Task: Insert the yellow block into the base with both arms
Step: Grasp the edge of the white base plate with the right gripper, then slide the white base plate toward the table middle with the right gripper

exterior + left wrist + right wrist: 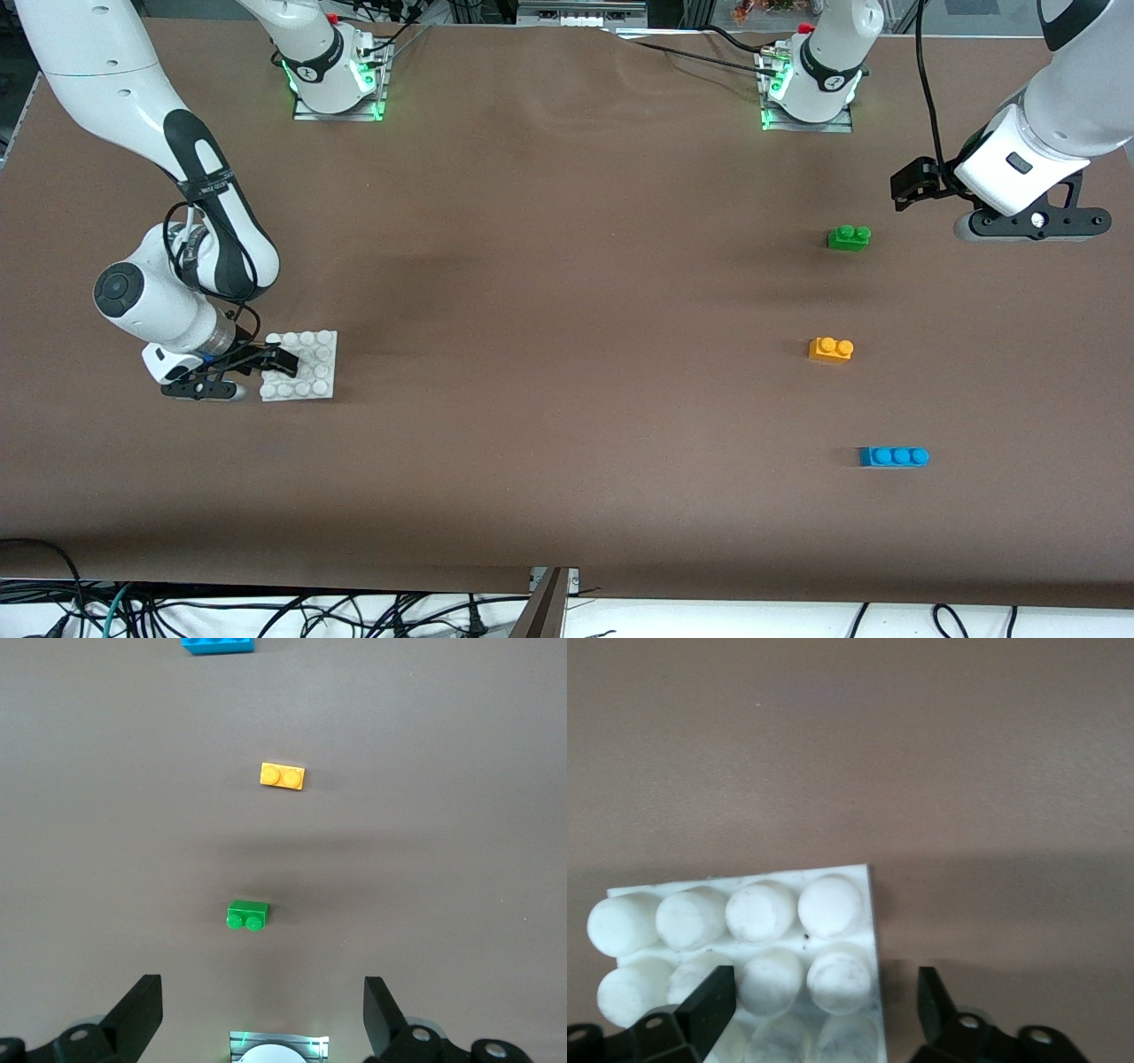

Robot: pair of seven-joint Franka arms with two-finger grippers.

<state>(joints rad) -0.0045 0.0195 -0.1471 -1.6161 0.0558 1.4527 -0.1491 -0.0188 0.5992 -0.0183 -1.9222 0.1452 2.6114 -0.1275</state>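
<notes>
The right gripper [282,359] is straddling the base's [312,365] edge with jaws open, while the left gripper [905,188] is waiting wide open above the table near the green brick [849,237], and the yellow block [831,349] is lying between it and the blue brick [893,456].

Yellow block [831,349]: small orange-yellow brick, two round studs up, lying flat and free on the brown tabletop toward the left arm's end, between a green brick and a blue brick and apart from both. Base [312,372]: flat white square plate with a four-by-four grid of round studs, flat on the tabletop toward the right arm's end, well apart from the block, roughly as near the front camera. Its edge toward the right arm's end lies between black gripper fingers.
</notes>
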